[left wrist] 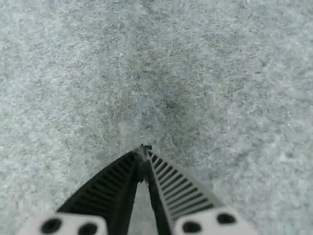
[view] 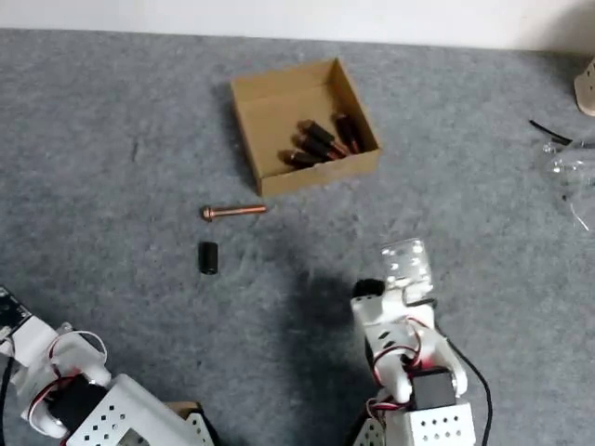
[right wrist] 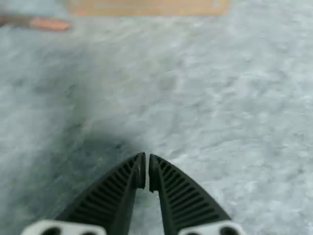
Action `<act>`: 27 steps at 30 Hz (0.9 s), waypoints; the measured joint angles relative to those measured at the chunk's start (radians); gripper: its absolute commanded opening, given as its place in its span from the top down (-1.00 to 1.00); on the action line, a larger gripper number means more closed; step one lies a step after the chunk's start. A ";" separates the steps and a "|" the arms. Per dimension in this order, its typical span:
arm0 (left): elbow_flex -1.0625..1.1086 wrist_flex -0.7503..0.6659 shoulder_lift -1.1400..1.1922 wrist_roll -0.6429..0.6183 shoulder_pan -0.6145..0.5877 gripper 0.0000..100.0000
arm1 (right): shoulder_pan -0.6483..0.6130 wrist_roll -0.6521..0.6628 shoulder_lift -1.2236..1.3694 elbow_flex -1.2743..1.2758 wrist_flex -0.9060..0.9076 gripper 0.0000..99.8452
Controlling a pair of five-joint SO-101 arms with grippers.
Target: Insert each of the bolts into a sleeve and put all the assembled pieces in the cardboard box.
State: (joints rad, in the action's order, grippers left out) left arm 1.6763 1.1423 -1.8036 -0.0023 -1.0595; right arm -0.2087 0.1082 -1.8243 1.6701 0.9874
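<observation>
Shows, in high view, cardboard box (view: 277,113) at upper centre holding assembled pieces (view: 323,142), bolt (view: 234,212) and sleeve (view: 208,257) loose below it; in left wrist view, left gripper (left wrist: 145,164) closed, empty; in right wrist view, right gripper (right wrist: 146,171) closed, empty.

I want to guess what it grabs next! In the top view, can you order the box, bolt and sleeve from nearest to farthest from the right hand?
1. Box, ahead of the right hand, slightly left.
2. Bolt, farther left.
3. Sleeve, farthest left.
</observation>
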 measured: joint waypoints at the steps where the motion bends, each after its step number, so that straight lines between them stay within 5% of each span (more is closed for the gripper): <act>1: 0.000 0.000 0.000 0.034 0.000 0.99 | 0.011 0.000 0.000 0.000 -0.005 0.98; 6: 0.000 0.000 0.000 0.224 0.000 0.99 | 0.009 0.087 0.000 0.000 -0.049 0.98; 16: 0.000 0.000 0.000 0.218 0.000 0.99 | -0.138 0.213 0.052 -0.078 -0.147 0.83; 27: 0.000 0.000 0.000 0.218 0.000 0.99 | -0.215 0.218 0.733 -0.509 -0.147 0.83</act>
State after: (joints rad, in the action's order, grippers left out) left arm 1.6763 1.1423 -1.8036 0.2156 -1.0595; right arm -0.4235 0.3261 -1.0909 1.1607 0.8401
